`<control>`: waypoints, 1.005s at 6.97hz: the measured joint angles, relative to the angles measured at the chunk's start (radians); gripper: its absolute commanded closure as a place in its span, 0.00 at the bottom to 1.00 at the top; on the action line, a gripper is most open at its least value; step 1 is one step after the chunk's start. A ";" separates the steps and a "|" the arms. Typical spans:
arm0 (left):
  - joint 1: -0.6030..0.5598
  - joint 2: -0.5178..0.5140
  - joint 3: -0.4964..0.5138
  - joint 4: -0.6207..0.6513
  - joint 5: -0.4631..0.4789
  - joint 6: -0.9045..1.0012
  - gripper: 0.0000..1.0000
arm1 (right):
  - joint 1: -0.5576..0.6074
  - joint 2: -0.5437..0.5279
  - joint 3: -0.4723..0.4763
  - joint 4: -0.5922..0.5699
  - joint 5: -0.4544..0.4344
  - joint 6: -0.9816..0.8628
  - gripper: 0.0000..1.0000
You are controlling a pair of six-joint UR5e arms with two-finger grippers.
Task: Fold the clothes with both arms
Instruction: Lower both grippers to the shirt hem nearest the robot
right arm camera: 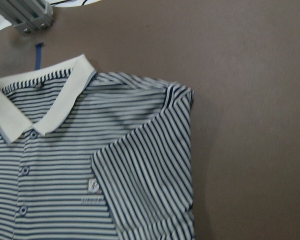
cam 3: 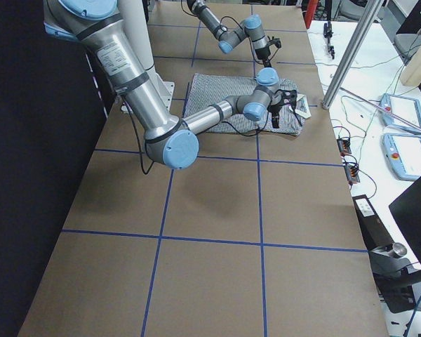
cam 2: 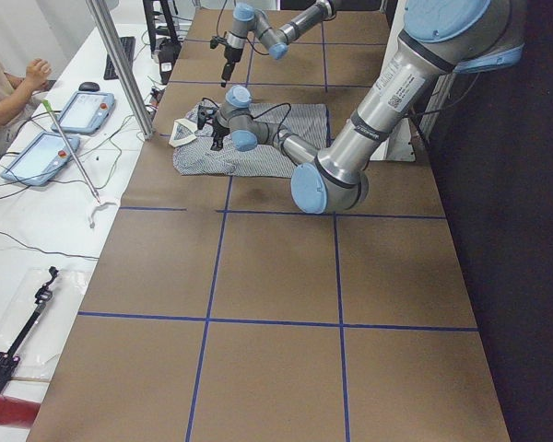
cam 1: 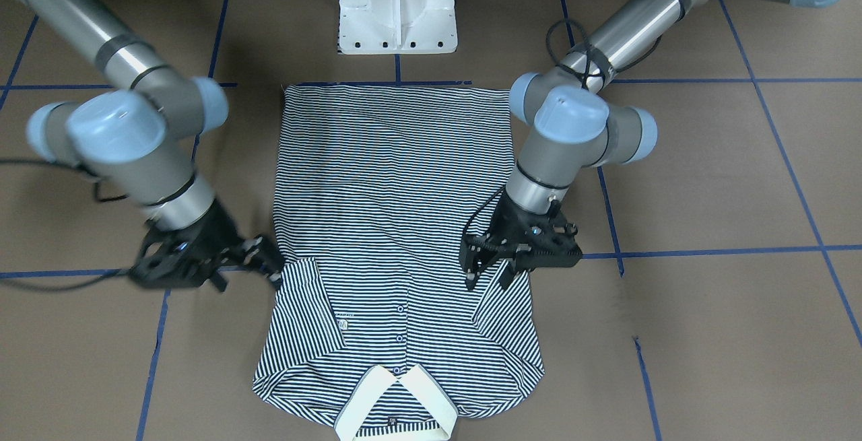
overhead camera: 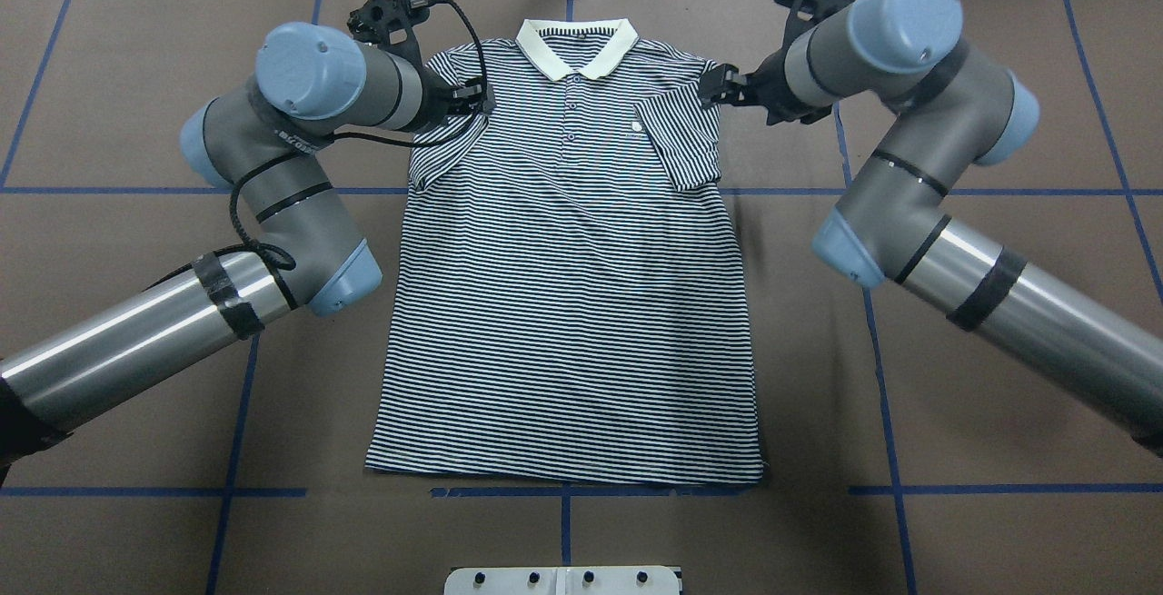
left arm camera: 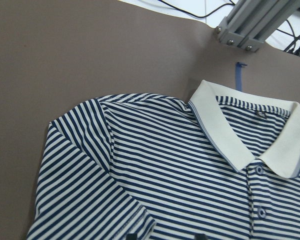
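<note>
The striped polo shirt lies flat and face up on the brown table, its cream collar at the far edge from the robot. Both short sleeves are folded inward onto the chest. My left gripper hovers open just over the folded sleeve on its side, with nothing between its fingers; it also shows from above. My right gripper sits at the shirt's opposite shoulder edge, beside the other folded sleeve, and looks open and empty. The wrist views show the shirt and the chest logo.
The white pedestal base stands just past the shirt's hem. Blue tape lines grid the brown table. An aluminium post rises beyond the collar. A side desk holds tablets, with a person's arm beside them.
</note>
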 measured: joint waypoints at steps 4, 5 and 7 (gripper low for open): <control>0.022 0.131 -0.142 -0.164 -0.086 0.006 0.22 | -0.238 -0.398 0.447 -0.042 -0.175 0.423 0.02; 0.022 0.183 -0.151 -0.277 -0.108 0.020 0.22 | -0.284 -0.460 0.523 -0.106 -0.206 0.506 0.02; 0.045 0.220 -0.163 -0.400 -0.115 0.056 0.22 | -0.375 -0.489 0.589 -0.271 -0.254 0.666 0.06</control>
